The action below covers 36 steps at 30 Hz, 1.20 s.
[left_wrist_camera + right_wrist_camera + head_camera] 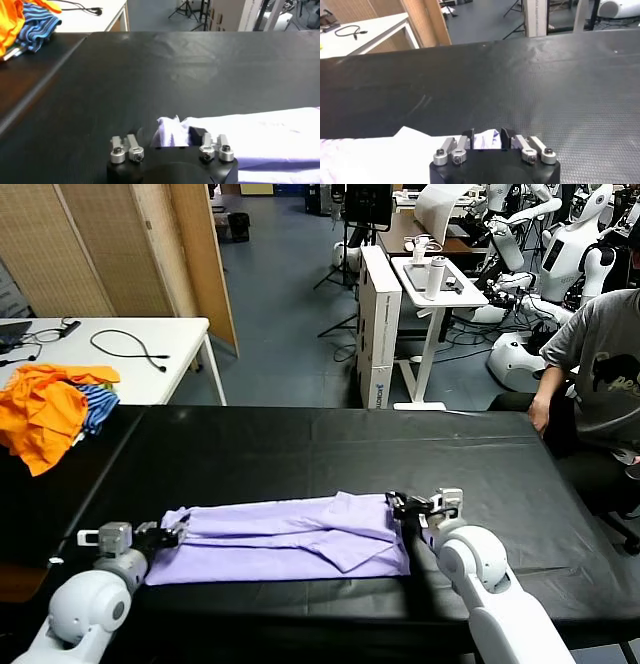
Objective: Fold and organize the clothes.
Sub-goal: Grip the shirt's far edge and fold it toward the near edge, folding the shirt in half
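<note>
The pale lavender T-shirt (pixel 285 539), folded flat, has the left gripper (pixel 172 533) and right gripper (pixel 403 506) closing on its ends; fingertips are partly hidden by cloth.

The T-shirt (pixel 285 539) is plain pale lavender; the table (pixel 300 449) under it is matte black; the heap of garments (pixel 50 409) is bright orange with blue-and-dark stripes; the side table (pixel 110 354) is white, its cable (pixel 130 344) black.

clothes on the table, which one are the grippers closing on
The pale lavender T-shirt, spread flat at the near edge: left gripper and right gripper are closing on its two ends. The orange and blue-striped heap lies untouched, far left.
</note>
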{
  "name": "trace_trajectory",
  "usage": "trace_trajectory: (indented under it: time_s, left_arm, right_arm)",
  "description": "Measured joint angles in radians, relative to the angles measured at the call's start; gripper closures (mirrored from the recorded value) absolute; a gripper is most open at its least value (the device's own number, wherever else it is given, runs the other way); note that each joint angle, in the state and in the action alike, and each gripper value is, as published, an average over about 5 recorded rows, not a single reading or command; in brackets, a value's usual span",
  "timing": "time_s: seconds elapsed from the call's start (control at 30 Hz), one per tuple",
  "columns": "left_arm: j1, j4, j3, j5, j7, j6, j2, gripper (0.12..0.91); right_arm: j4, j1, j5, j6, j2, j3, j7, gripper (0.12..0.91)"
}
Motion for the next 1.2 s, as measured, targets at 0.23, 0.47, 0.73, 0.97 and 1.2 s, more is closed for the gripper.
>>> trace_trajectory:
  time_s: [0.23,0.47,0.73,0.97,1.2]
  left_arm:
    - [-0.031,0.029,0.022,0.071,0.018,-0.056,-0.017,0.857]
    - [-0.106,0.085,0.072,0.105,0.025,-0.099,-0.041,0.859]
    - [-0.113,0.065,0.087,0.114,0.018,-0.103,-0.028,0.545]
    - [-0.062,0.029,0.044,0.086,0.009,-0.092,-0.003,0.161]
    - [-0.047,0.044,0.004,-0.057,-0.014,-0.057,-0.018,0.124]
  right_arm:
    - [0.003,-0.016,-0.039,0.000,0.015,0.018,-0.001,0.885]
    - [0.030,-0.048,-0.050,0.001,0.019,0.044,-0.006,0.885]
    - [0.093,-0.088,-0.032,0.005,-0.017,0.064,-0.023,0.571]
    - [0.156,-0.120,-0.003,0.003,-0.047,0.084,-0.021,0.177]
    - [0.210,-0.157,0.022,0.002,-0.071,0.120,-0.021,0.119]
